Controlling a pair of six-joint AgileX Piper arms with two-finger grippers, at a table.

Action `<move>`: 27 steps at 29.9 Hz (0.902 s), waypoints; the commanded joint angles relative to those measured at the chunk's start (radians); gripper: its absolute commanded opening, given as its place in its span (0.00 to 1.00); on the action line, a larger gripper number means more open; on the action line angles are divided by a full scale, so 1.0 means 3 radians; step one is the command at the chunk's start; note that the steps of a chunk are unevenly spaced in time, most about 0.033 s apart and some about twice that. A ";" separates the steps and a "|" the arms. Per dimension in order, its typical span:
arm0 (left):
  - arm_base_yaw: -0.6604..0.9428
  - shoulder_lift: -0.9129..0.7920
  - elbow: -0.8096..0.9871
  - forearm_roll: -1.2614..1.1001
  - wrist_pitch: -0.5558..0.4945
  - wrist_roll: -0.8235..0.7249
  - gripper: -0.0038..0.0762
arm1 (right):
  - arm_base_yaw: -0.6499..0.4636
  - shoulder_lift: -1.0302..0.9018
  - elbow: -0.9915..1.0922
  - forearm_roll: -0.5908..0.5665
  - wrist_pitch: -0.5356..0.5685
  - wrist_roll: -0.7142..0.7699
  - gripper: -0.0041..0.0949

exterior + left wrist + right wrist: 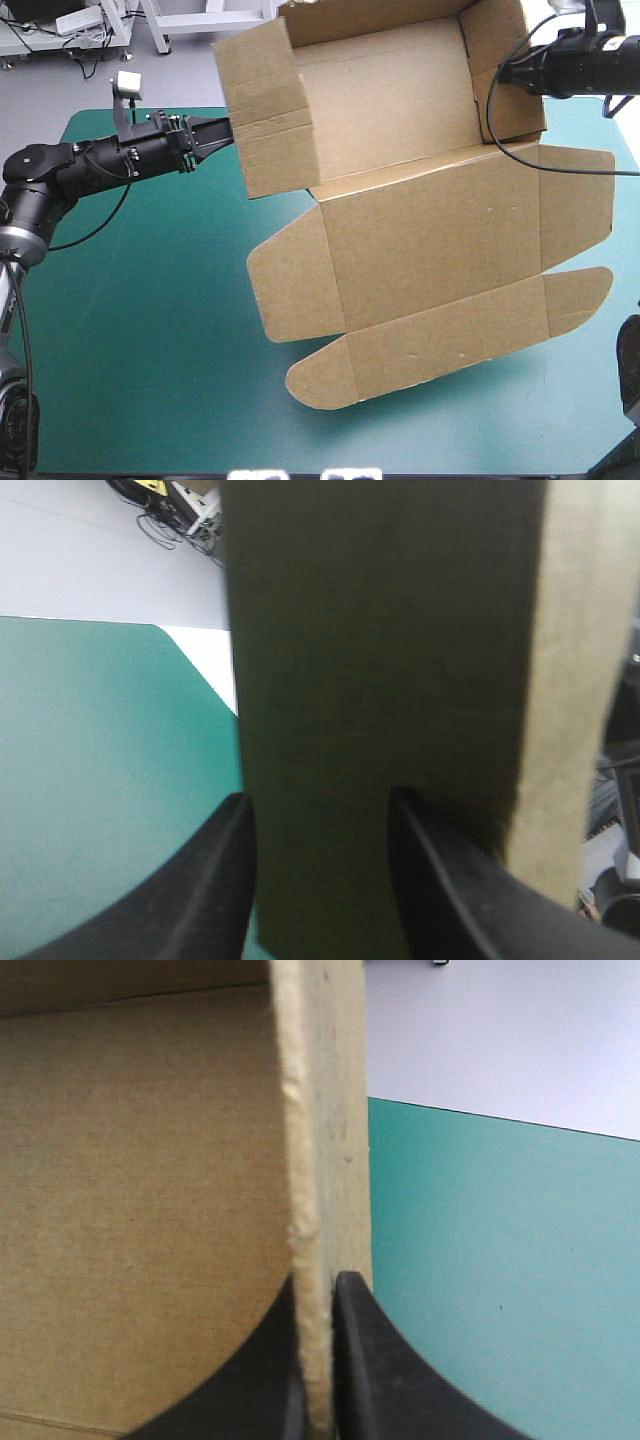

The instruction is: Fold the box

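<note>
One brown box (400, 200) was held by right pincer over teal-green tabletop (130, 330). Tray part lay toward far edge, walls raised; lid flat, toward near edge. Left pincer (222, 130) was open at left wall, black fingers well apart. Right pincer (500, 75) clamped right wall, fingers nearly meeting. Only high view showed whole box and lid; right wrist view showed just wall between its fingers.
</note>
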 commanded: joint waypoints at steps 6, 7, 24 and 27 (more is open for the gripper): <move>-0.0255 -0.0182 -0.0169 -0.0317 0.0315 -0.0045 0.44 | 0.0095 -0.0034 -0.0101 0.0174 0.0013 0.0021 0.04; -0.0255 -0.0182 -0.0192 -0.0317 0.0315 -0.0045 0.44 | 0.0122 -0.0034 -0.0101 0.0158 0.0006 0.0016 0.04; -0.0255 -0.0182 -0.0256 0.0317 -0.0284 -0.0054 0.44 | 0.0579 -0.0034 -0.0101 -0.0029 0.0013 0.0089 0.04; -0.0255 -0.0182 -0.0256 0.0326 -0.0372 -0.0061 0.44 | 0.0629 -0.0034 -0.0101 -0.0073 0.0013 0.0130 0.04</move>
